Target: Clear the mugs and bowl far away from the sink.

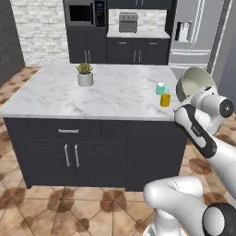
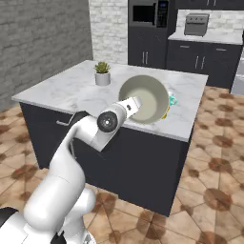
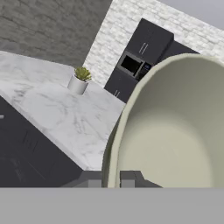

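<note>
Bowl [image 3: 175, 131] nearest, tilted, raised off island counter [image 1: 115, 92]; gripper [image 3: 114, 178] pinching rim for carrying. Yellow mug [image 1: 165, 100], teal mug [image 1: 161, 88] remain near counter edge.

marble island [image 1: 55, 97], tiled floor [image 1: 55, 207], perhaps brick wall [image 1: 41, 27]

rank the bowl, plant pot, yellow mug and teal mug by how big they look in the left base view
1. bowl, held up on its side, nearer the camera, so partly inflated
2. plant pot with its succulent
3. yellow mug and teal mug: too alike to rank; the teal one stands farther back
</note>
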